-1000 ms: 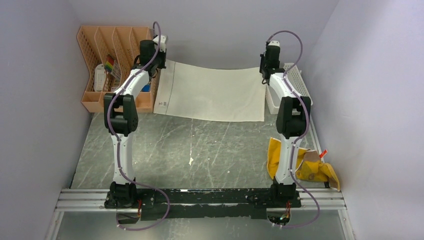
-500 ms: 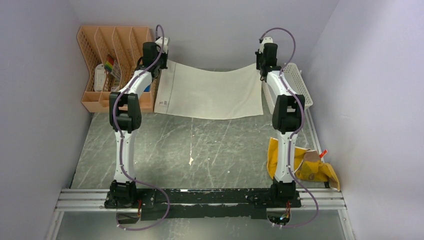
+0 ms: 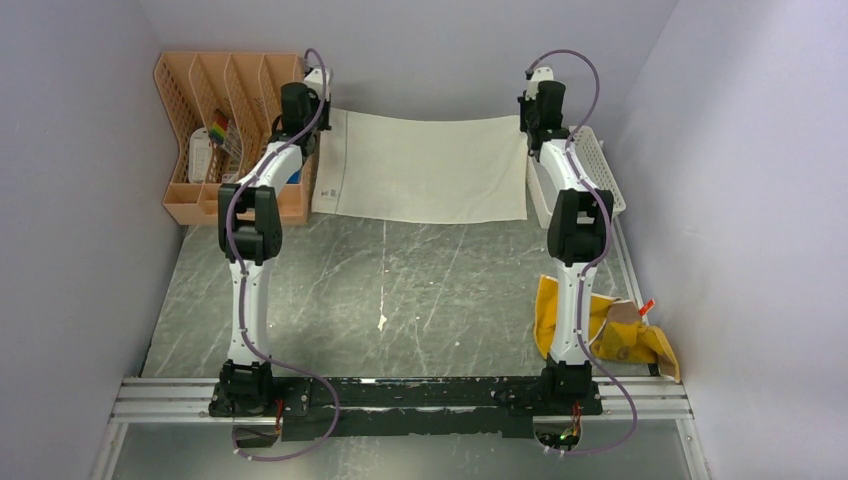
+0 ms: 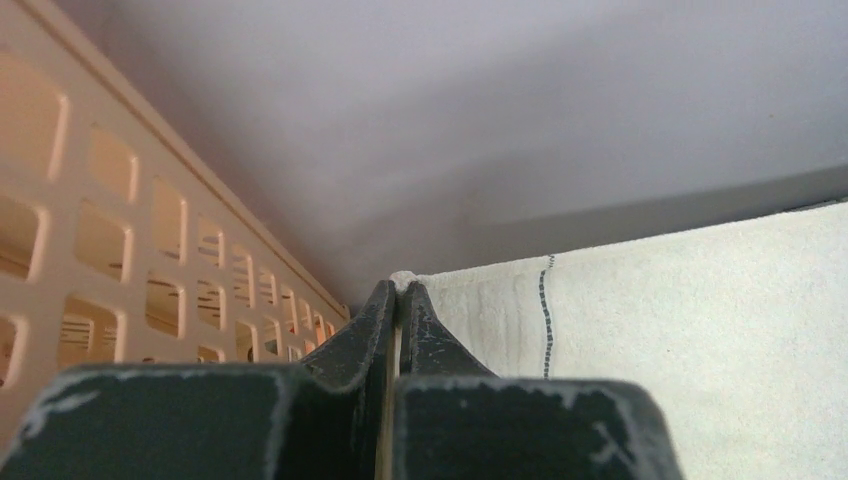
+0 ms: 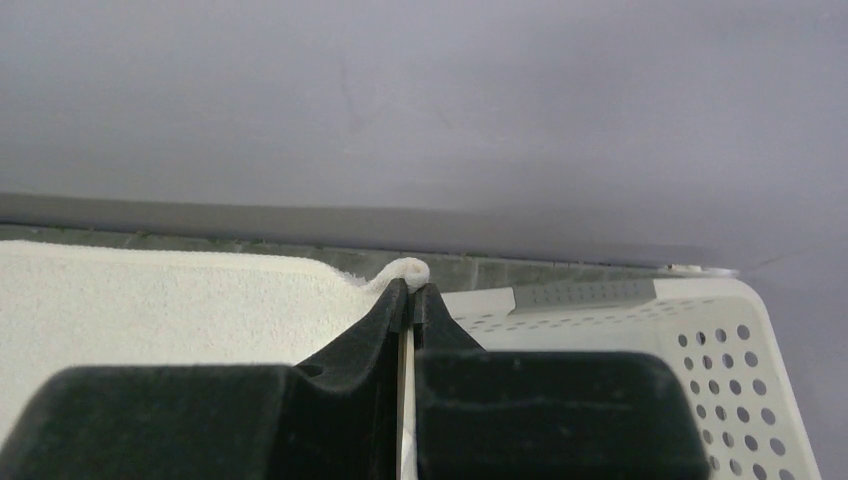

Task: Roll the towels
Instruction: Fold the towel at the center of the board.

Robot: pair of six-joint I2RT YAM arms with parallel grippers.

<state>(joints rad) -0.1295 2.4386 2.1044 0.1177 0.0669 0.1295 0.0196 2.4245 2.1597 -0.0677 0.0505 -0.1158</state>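
2 far corners of the large cream-white cloth towel (image 3: 420, 180) are pinched, 1 in the clenched left fingers (image 4: 365, 335), 1 in the clenched right fingers (image 5: 375, 325), stretching it across the back of the grey marbled table (image 3: 400, 290). A crumpled mustard-yellow cloth towel (image 3: 640, 348) lies beside the right arm's base.

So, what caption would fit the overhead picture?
The left claw and right claw each pinch a far corner of the cream towel, stretched across the back of the table.

Lavender-grey walls (image 3: 70, 200) enclose three sides. A grey marbled tabletop (image 3: 400, 290) lies below; a peach organiser (image 3: 200, 110) stands just left of the left gripper (image 4: 399, 292).
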